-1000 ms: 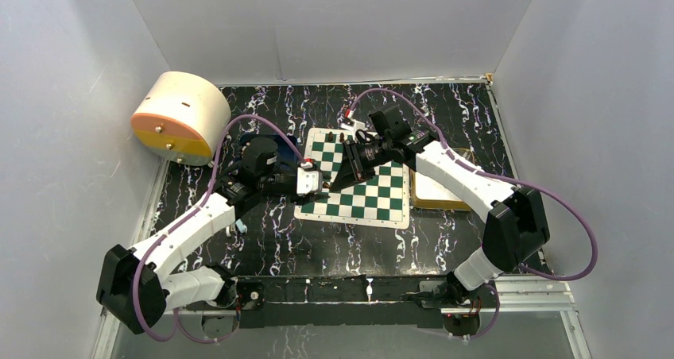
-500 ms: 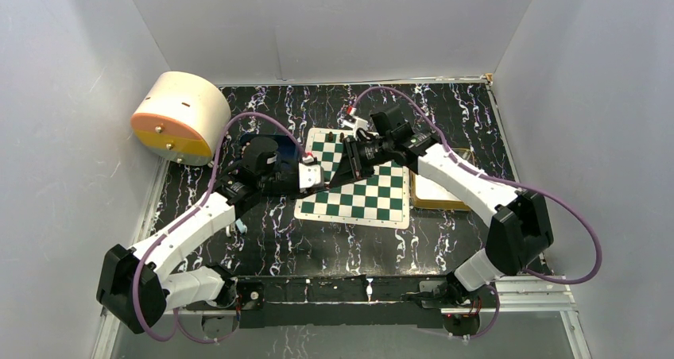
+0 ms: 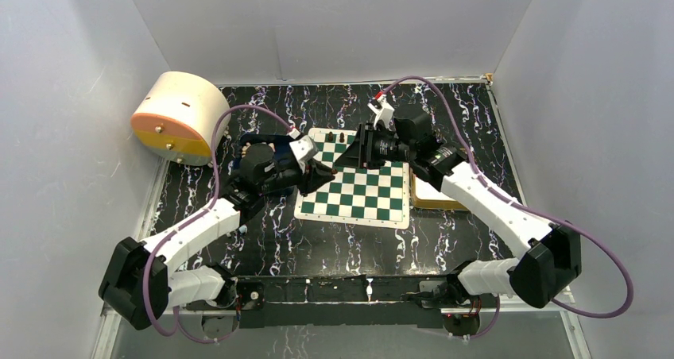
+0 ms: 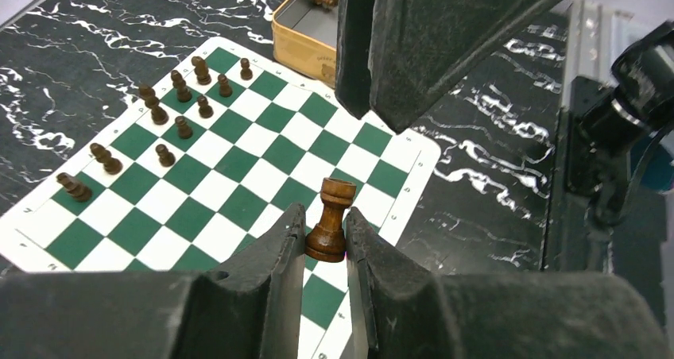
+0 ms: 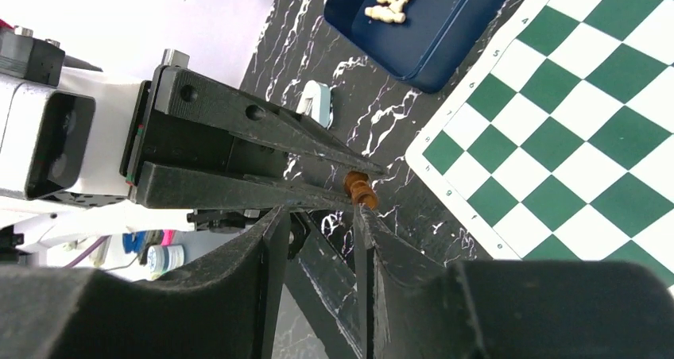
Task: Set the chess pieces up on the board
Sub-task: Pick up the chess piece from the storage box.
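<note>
The dark rook (image 4: 331, 216) is pinched at its base by the left hand (image 4: 324, 225) over the board's (image 4: 208, 191) 9 o'clock edge. The right hand (image 5: 318, 220) is spread and empty. The rook should be carried upright, lowered squarely onto its square, then released gently.

I am working inside a robot test cell in a lab, not a home. Plain white panels (image 3: 334, 25) close in three sides of a black, marble-patterned tabletop (image 3: 461, 113). An aluminium rail (image 4: 596, 33) runs along its edge. My left arm (image 3: 191, 228) and right arm (image 3: 493, 204), white and black, trail purple cables (image 3: 415, 79). A green and white chess board (image 3: 373, 196) lies staged between them.
</note>
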Robot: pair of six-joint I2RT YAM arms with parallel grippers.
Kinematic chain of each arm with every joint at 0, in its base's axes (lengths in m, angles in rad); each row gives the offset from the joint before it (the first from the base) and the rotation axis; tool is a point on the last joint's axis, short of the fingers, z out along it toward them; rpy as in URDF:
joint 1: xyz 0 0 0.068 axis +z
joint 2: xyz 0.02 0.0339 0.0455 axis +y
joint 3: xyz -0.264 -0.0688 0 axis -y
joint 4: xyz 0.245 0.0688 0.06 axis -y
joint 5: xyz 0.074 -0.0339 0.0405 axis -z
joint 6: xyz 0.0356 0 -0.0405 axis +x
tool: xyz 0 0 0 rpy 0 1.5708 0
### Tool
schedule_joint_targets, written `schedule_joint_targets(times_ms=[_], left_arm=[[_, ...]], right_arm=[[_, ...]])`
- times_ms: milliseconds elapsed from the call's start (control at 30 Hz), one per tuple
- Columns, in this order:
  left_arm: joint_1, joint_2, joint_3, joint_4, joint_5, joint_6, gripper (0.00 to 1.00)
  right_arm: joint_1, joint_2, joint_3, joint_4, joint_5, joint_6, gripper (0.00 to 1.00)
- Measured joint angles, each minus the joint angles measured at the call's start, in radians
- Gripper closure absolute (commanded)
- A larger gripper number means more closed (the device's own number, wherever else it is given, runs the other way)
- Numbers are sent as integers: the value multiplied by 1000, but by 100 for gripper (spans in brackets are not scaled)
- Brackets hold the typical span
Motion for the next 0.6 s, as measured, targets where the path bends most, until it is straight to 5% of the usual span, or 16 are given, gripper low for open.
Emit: schedule_joint_targets(times_ms=[300, 600], left_arm=[[0, 8, -11, 118, -10, -134, 91], [0, 8, -12, 144, -7, -155, 92]], right_arm=[[0, 16, 1, -13, 24, -7, 54], [0, 40, 0, 2, -4, 15, 65]])
